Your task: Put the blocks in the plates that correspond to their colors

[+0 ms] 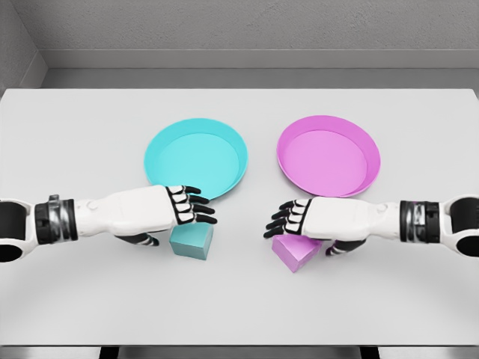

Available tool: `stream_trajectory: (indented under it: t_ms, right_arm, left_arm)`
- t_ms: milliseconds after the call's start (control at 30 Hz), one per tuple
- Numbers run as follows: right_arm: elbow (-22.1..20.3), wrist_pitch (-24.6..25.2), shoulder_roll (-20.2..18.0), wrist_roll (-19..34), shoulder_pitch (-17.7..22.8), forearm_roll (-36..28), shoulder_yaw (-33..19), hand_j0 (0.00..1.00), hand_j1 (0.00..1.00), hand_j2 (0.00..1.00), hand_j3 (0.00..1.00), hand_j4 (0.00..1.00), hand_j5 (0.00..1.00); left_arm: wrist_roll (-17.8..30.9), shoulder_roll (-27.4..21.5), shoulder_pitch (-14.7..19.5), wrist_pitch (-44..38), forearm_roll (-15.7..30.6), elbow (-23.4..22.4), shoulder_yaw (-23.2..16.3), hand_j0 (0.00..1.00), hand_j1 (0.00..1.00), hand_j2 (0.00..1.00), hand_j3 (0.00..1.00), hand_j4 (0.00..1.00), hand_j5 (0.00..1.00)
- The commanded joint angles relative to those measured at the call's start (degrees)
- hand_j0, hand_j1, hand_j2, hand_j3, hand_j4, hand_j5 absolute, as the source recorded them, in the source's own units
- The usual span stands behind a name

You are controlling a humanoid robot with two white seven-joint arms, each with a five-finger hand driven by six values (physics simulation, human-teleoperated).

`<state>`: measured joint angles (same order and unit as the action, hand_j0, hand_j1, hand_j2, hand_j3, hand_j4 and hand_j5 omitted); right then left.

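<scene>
A cyan plate (pixel 196 157) lies left of centre on the white table, and a pink plate (pixel 328 155) lies to its right. A cyan block (pixel 191 242) sits in front of the cyan plate. My left hand (pixel 191 208) hovers just above and behind it, fingers spread, palm down, not gripping it. A pink block (pixel 295 252) sits in front of the pink plate. My right hand (pixel 287 220) is directly over its back edge with relaxed fingers pointing left; I see no grasp on the block.
The white table (pixel 75 134) extends wide to both sides and ends at a front edge near the bottom of the view. A grey wall stands behind the table's far edge.
</scene>
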<state>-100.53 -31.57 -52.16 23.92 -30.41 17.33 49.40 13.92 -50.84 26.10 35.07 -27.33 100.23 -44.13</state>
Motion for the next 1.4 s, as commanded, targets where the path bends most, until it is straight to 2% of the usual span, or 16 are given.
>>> stream_trajectory:
  t_ms: [0, 67, 233, 400, 433, 467, 500, 700, 833, 900, 1100, 1367]
  right_arm:
    - [-0.02, 2.30, 0.57, -0.01, -0.17, -0.37, 0.26, 1.00, 1.00, 1.00, 1.00, 1.00, 1.00]
    - [0.07, 4.15, 0.92, -0.01, -1.05, -0.37, 2.01, 1.00, 1.00, 1.00, 1.00, 1.00, 1.00]
    - [0.07, 4.15, 1.01, 0.08, -0.97, -0.28, 2.63, 1.00, 1.00, 1.00, 1.00, 1.00, 1.00]
    - [0.07, 4.15, 0.92, 1.57, -0.97, -0.19, 2.98, 1.00, 1.00, 1.00, 1.00, 1.00, 1.00]
    - [0.07, 4.06, 0.92, 1.75, -0.97, -0.02, 2.89, 0.95, 0.95, 0.95, 0.95, 0.95, 0.95]
    - [0.07, 3.88, 0.83, 1.75, -0.97, 1.12, 2.89, 0.82, 0.82, 0.82, 0.82, 0.82, 0.82]
    - [0.07, 3.71, 0.83, 1.75, -0.97, 2.01, 2.89, 0.74, 0.74, 0.74, 0.74, 0.74, 0.74]
    - [0.07, 3.71, 0.83, 1.75, -1.05, 2.10, 2.89, 0.66, 0.66, 0.66, 0.66, 0.66, 0.66]
    - [-0.02, 3.71, 0.83, 1.75, -0.97, 2.10, 2.89, 0.66, 0.66, 0.66, 0.66, 0.66, 0.66]
    - [-0.02, 3.62, 0.92, 1.75, -1.06, 2.10, 2.89, 0.60, 0.60, 0.60, 0.60, 0.60, 0.60]
    - [-0.02, 3.36, 0.92, 1.49, -2.02, 1.92, 2.45, 0.60, 0.60, 0.60, 0.60, 0.60, 0.60]
    - [0.07, 3.80, 0.92, 1.05, -4.31, 1.57, 2.10, 0.60, 0.60, 0.60, 0.60, 0.60, 0.60]
  left_arm:
    - [-0.03, 0.30, 0.09, -0.07, 0.34, 0.06, -0.34, 1.00, 1.00, 1.00, 1.00, 1.00, 1.00]
    - [0.06, 0.30, 1.05, -0.07, -0.62, 0.06, -1.39, 1.00, 1.00, 1.00, 1.00, 1.00, 1.00]
    - [0.06, 0.66, 2.81, -0.07, -6.51, 0.41, -2.54, 1.00, 1.00, 1.00, 1.00, 1.00, 1.00]
    - [0.14, 0.66, 3.95, -0.07, -8.00, 0.50, -3.85, 1.00, 1.00, 1.00, 1.00, 1.00, 1.00]
    - [0.06, 0.74, 4.13, -0.07, -8.00, 0.50, -4.12, 1.00, 1.00, 1.00, 1.00, 1.00, 1.00]
    - [0.06, 0.74, 4.31, -0.07, -8.09, 0.50, -4.29, 1.00, 1.00, 1.00, 1.00, 1.00, 1.00]
    - [0.06, 1.01, 4.39, -0.07, -8.09, 0.50, -4.29, 1.00, 1.00, 1.00, 1.00, 1.00, 1.00]
    - [0.06, 1.54, 4.66, -0.07, -9.76, 0.85, -4.64, 1.00, 1.00, 1.00, 1.00, 1.00, 1.00]
    - [0.06, 1.62, 4.83, -0.07, -10.11, 0.85, -4.64, 1.00, 1.00, 1.00, 1.00, 1.00, 1.00]
    - [0.14, 1.62, 4.92, -0.07, -10.11, 0.85, -4.64, 1.00, 1.00, 1.00, 1.00, 1.00, 1.00]
    - [3.39, 1.71, 5.71, -0.07, -10.11, 0.85, -5.17, 1.00, 1.00, 1.00, 1.00, 1.00, 1.00]
    - [4.54, 2.33, 6.24, -0.07, -10.91, 0.94, -5.44, 1.00, 1.00, 1.00, 1.00, 1.00, 1.00]
